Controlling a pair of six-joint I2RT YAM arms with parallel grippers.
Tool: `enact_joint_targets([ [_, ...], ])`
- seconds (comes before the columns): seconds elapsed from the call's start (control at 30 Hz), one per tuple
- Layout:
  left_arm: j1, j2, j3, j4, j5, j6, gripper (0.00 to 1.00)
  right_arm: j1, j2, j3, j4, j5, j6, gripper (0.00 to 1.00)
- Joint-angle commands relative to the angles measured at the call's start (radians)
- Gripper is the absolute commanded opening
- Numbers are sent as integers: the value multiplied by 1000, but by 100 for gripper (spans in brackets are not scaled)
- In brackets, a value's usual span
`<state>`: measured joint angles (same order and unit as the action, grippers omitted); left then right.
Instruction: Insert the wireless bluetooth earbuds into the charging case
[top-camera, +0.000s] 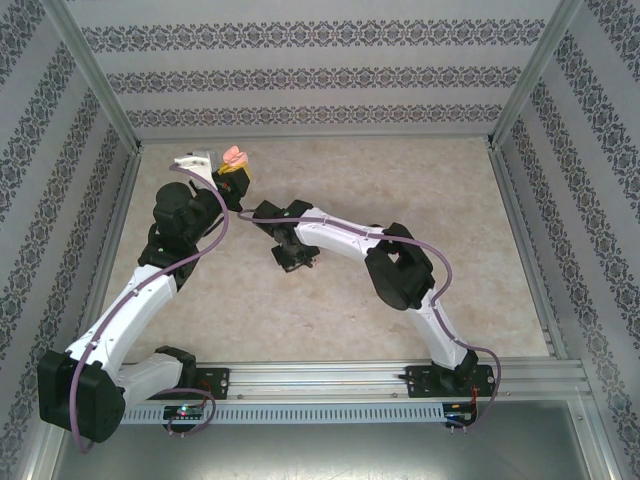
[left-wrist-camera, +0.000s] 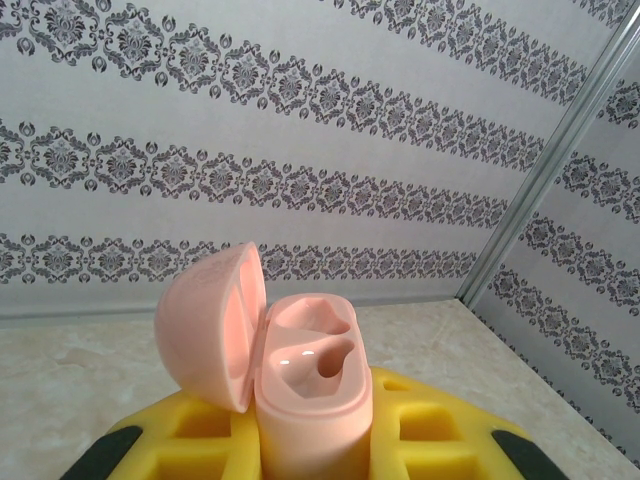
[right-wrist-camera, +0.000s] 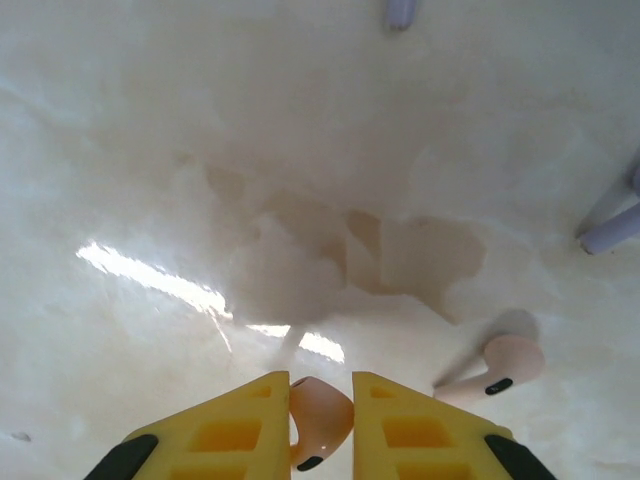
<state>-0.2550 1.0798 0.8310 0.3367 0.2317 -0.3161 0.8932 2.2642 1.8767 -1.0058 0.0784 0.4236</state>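
Left jaws clamped on the open pink plastic charging case (left-wrist-camera: 310, 395), held clear of the pale bench (top-camera: 400, 180); right jaws pinch one small pink stemmed earbud (right-wrist-camera: 322, 415) close over it. I fear the slim pinch lets it twist, so it misses its well.

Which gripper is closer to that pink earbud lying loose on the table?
Right. The right gripper, gripping a second earbud, hovers just beside the loose earbud; the left gripper holds the case elsewhere.
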Motion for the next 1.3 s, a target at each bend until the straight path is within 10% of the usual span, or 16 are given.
enact_joint_targets([
  [0.0, 1, -19, 27, 9, 15, -13, 0, 19, 44, 32, -87, 6, -67, 19],
  [0.4, 2, -24, 19, 22, 17, -29, 0, 42, 91, 72, -112, -16, -56, 27],
  [0.77, 1, -37, 8, 28, 15, -29, 0, 49, 39, 76, -106, -22, 81, 57],
  [1.27, 1, -41, 1, 35, 16, -17, 0, 38, 44, 56, -78, -30, 283, 49],
])
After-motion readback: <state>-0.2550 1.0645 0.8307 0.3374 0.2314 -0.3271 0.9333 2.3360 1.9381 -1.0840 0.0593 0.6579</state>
